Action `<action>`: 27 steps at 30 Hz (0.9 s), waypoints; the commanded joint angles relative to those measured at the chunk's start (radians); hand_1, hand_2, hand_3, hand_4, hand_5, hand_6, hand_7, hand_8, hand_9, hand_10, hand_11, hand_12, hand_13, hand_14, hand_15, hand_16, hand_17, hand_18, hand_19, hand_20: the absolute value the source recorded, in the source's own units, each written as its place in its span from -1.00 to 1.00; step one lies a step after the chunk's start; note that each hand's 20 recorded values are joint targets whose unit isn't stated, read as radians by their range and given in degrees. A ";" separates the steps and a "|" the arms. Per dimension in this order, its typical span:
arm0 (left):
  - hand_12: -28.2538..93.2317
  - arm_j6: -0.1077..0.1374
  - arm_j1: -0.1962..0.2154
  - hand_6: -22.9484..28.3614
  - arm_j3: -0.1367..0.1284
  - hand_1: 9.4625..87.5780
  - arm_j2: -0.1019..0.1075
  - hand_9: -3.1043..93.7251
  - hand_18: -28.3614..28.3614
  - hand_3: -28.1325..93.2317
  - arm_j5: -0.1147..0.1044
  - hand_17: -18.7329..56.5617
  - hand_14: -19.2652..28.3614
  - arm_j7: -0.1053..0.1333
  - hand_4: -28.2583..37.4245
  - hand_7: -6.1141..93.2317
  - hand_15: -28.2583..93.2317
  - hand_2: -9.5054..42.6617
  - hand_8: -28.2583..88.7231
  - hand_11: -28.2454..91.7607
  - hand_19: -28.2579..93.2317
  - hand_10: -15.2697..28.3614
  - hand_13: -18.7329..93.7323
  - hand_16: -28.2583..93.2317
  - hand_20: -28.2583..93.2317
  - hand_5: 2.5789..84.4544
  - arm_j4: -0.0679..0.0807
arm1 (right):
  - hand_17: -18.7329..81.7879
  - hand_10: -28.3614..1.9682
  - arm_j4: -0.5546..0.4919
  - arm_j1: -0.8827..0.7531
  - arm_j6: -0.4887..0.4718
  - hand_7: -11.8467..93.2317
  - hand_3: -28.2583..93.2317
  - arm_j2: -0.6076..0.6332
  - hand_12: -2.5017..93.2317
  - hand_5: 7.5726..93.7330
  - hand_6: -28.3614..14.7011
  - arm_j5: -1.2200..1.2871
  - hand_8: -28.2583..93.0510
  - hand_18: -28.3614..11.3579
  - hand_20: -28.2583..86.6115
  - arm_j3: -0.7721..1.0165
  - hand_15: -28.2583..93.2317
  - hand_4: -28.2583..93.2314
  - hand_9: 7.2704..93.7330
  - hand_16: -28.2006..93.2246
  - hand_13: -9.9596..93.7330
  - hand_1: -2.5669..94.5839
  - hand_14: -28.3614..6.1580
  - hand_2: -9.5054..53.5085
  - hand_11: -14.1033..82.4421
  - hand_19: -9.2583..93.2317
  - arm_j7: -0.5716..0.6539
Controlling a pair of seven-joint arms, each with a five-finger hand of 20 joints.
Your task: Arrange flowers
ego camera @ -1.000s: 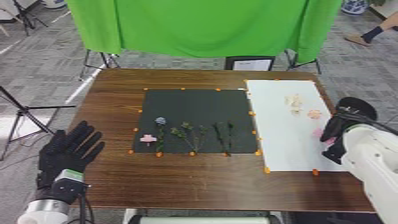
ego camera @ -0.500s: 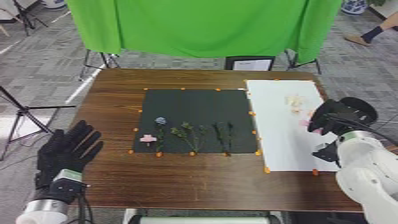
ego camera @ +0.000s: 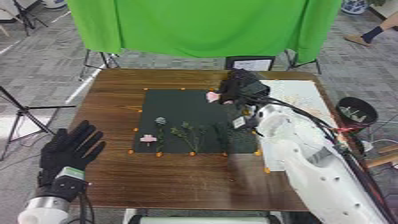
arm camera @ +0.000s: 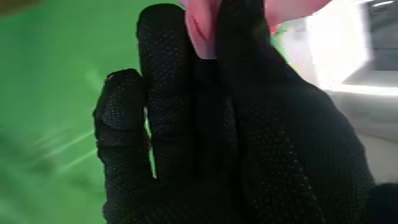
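One left hand [ego camera: 67, 152] relaxed and empty, then the dark mat [ego camera: 178, 107] with its sprigs [ego camera: 187, 132], and over the mat's far right a pink flower [ego camera: 212, 97] pinched in the right hand [ego camera: 241, 88]! Looks like placing: lower it gently, then release.

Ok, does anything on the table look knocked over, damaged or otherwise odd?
Nothing stands out. The right robot hand holds a pink flower over the dark sheet, where green sprigs lie side by side and nothing looks spilled. The arm covers part of the white sheet, so I can't vouch for what lies there.
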 commanded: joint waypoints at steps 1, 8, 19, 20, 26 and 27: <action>-0.36 0.014 -0.015 0.29 0.014 -0.57 0.009 -0.16 0.59 0.64 -0.002 -0.70 0.48 -0.022 -1.00 -0.60 0.09 0.03 -0.65 -0.20 0.15 0.37 -0.21 -0.67 -0.34 0.05 0.004 | 0.05 0.54 0.082 0.097 -0.096 -0.29 0.55 -0.144 -0.27 0.66 0.55 -0.160 -0.58 -0.46 0.20 -0.177 -0.05 -1.00 0.83 0.22 0.60 0.29 0.46 -1.00 -0.62 0.71 -0.051; -0.36 0.028 -0.024 0.29 0.022 -0.57 0.015 -0.16 0.59 0.64 -0.005 -0.70 0.48 -0.022 -1.00 -0.59 0.09 0.03 -0.65 -0.19 0.15 0.38 -0.21 -0.67 -0.34 0.06 0.003 | 0.04 0.47 0.155 0.129 -0.146 -0.28 0.57 -0.189 -0.29 0.59 0.51 -0.266 -0.59 -0.50 0.20 -0.234 -0.06 -1.00 0.77 0.21 0.58 0.26 0.43 -1.00 -0.63 0.70 -0.043; -0.36 0.043 -0.023 0.30 0.022 -0.56 0.015 -0.15 0.59 0.65 -0.034 -0.70 0.49 -0.014 -1.00 -0.59 0.12 0.04 -0.65 -0.18 0.16 0.40 -0.20 -0.67 -0.34 0.07 0.000 | 0.03 0.42 0.189 0.113 -0.185 -0.28 0.58 -0.206 -0.31 0.50 0.45 -0.328 -0.60 -0.53 0.20 -0.258 -0.05 -1.00 0.68 0.20 0.54 0.25 0.42 -1.00 -0.62 0.68 -0.020; -0.36 0.042 -0.028 0.30 0.025 -0.56 0.015 -0.15 0.59 0.65 -0.035 -0.70 0.49 -0.015 -1.00 -0.59 0.12 0.04 -0.65 -0.18 0.16 0.39 -0.20 -0.67 -0.34 0.07 0.002 | 0.03 0.40 0.195 0.115 -0.180 -0.29 0.58 -0.207 -0.32 0.48 0.44 -0.327 -0.61 -0.53 0.20 -0.261 -0.05 -1.00 0.66 0.20 0.54 0.24 0.42 -1.00 -0.60 0.68 -0.015; -0.36 0.048 -0.032 0.29 0.028 -0.55 0.013 -0.14 0.59 0.65 -0.044 -0.70 0.49 -0.008 -1.00 -0.58 0.13 0.05 -0.65 -0.17 0.17 0.38 -0.20 -0.67 -0.34 0.08 0.001 | 0.01 0.32 0.193 0.110 -0.228 -0.33 0.59 -0.205 -0.49 0.33 0.42 -0.319 -0.64 -0.54 0.18 -0.257 -0.03 -1.00 0.47 0.17 0.50 0.24 0.41 -1.00 -0.45 0.67 0.007; -0.36 0.050 -0.031 0.29 0.028 -0.55 0.013 -0.14 0.59 0.65 -0.047 -0.70 0.49 -0.004 -1.00 -0.58 0.13 0.05 -0.65 -0.17 0.17 0.38 -0.20 -0.67 -0.34 0.08 0.001 | 0.01 0.31 0.192 0.107 -0.238 -0.34 0.59 -0.207 -0.51 0.32 0.43 -0.324 -0.66 -0.54 0.18 -0.253 -0.03 -1.00 0.46 0.16 0.49 0.24 0.42 -1.00 -0.43 0.67 0.007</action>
